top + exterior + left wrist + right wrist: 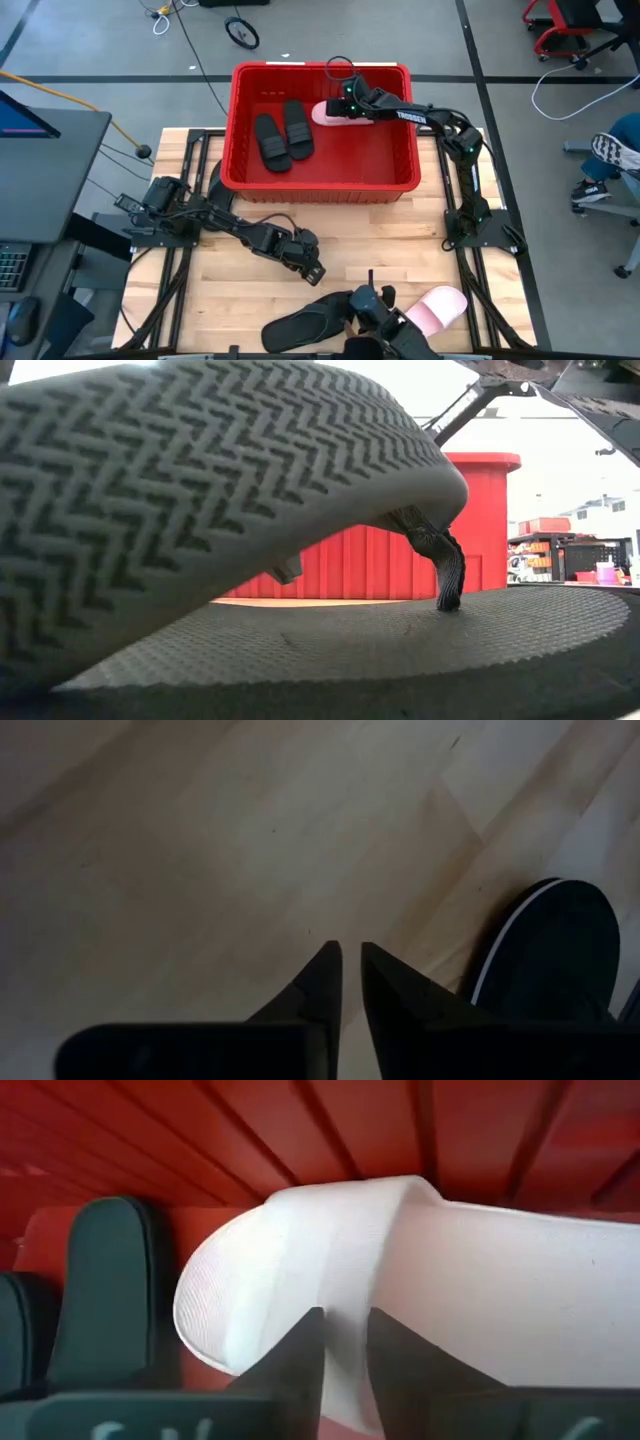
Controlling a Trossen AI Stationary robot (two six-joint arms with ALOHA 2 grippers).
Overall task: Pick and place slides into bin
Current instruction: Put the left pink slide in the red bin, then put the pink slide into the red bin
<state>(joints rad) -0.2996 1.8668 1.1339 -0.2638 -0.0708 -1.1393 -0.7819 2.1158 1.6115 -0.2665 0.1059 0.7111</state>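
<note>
The red bin (322,180) stands at the table's far middle, with two black slides (282,135) lying flat on its floor at the left. My right gripper (347,108) reaches into the bin's far right part and is letting go of a pale pink slide (333,114). My left gripper (312,268) hovers shut and empty over the bare wood near the table's middle. A black flip-flop (303,323) and a second pale pink slide (438,306) lie at the near edge. The flip-flop fills the low view (300,650). My right gripper still has the pink slide's wide strap (345,1285) between its two fingers, at the strap's edge. The fingers reach in from the table's right, slanting down. The slide is flat beside the bin's far wall (300,1130). Whether it rests on the bin's floor, I cannot tell.
A dark device reaches in between the flip-flop and the near pink slide. The bin's near wall (380,565) rises behind the flip-flop. Bare wood (250,840) lies under my left gripper, with the flip-flop's end (555,960) beside it.
</note>
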